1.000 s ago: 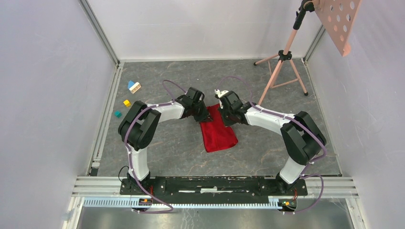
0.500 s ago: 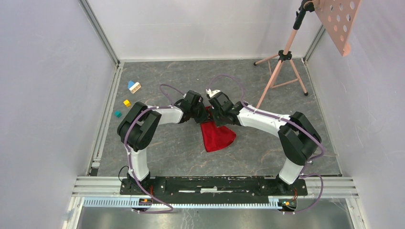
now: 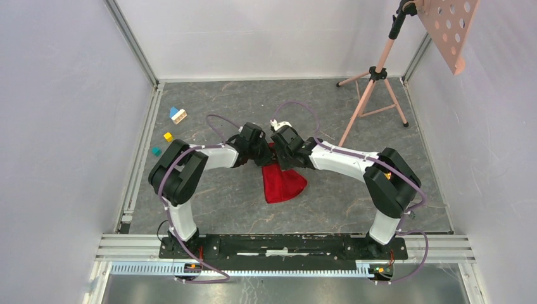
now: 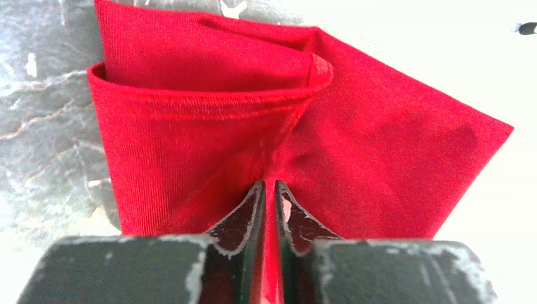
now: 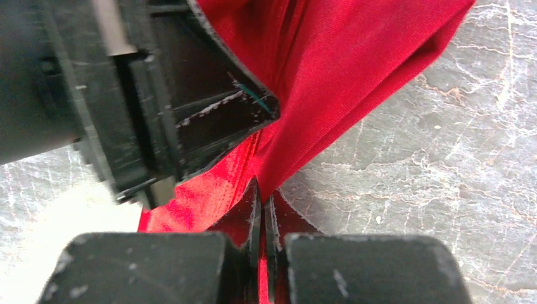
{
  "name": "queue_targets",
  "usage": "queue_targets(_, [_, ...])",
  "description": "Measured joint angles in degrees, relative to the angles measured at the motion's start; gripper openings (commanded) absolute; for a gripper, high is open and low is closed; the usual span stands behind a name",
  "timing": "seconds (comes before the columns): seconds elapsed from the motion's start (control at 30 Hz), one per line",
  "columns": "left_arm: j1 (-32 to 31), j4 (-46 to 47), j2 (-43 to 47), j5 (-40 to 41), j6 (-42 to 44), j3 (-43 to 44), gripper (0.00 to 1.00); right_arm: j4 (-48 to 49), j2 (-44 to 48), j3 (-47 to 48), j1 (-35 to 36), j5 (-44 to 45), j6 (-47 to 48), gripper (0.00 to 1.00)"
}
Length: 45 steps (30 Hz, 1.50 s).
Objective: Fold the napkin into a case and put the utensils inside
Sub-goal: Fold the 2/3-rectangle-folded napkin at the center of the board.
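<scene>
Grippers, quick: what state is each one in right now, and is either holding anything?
Left gripper: jaws just parting over the napkin.
Right gripper: jaws shut on the napkin.

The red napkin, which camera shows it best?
The left wrist view: the napkin fills it, showing its folded edge and the left fingers slightly parted over it. The top view shows just a small red bunch, far away; the right wrist view, only a stretched strip.

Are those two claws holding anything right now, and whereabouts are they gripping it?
Only one is. The right gripper pinches the red napkin on a bunched fold at its far end, with the left gripper slightly open close beside it.
</scene>
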State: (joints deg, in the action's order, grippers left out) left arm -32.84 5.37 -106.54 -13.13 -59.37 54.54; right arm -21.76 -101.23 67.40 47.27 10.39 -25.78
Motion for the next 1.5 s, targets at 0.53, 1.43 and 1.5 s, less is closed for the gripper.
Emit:
queue_targets(0.53, [7.93,-5.73,13.77,-0.96,0.74,-7.37,0.51,-6.03,-3.45,5.22,2.16,6.75,0.07,0.0])
queue_targets(1.43, [6.93,12.59,6.43,-5.46,-2.12,-15.61,0.12,-15.41,-16.37,20.37,8.61,11.91,-4.57,0.1])
queue_targets(1.5, [6.88,14.12,6.38,-5.53,-2.62,-16.35,0.12,-12.61,-16.33,17.77,8.59,10.91,-5.51,0.14])
